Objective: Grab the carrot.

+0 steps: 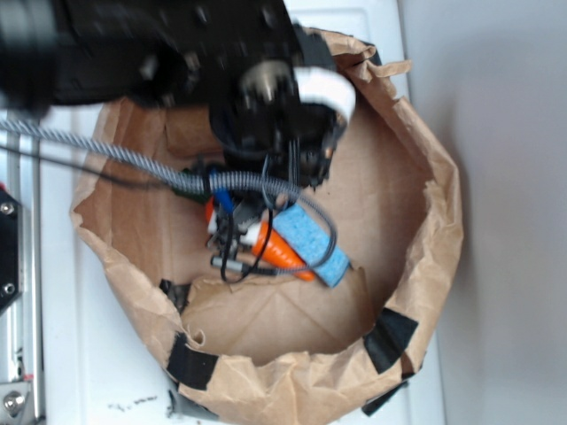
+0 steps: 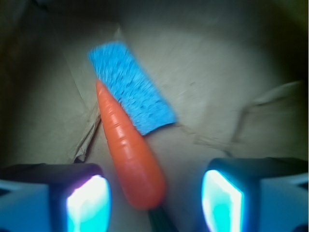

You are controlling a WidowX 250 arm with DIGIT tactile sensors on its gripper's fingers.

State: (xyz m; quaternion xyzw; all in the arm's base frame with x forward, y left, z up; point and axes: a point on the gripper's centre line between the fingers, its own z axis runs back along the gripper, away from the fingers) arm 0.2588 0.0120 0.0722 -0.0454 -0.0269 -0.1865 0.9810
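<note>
Carrot, glossy orange and tapering to a point (dark green top barely showing), lies inside a crumpled brown paper bag on the white bench, touching a blue sponge. The hand is spread, fingers flanking its thick end.

Carrot apparently touching sponge

Exterior view bright and washed out, arm blurred at top, soft shadow inside the bag, wrist view dim with dark corners, overall soft blur, fingers glowing cyan, glossy sheen on the carrot
</note>
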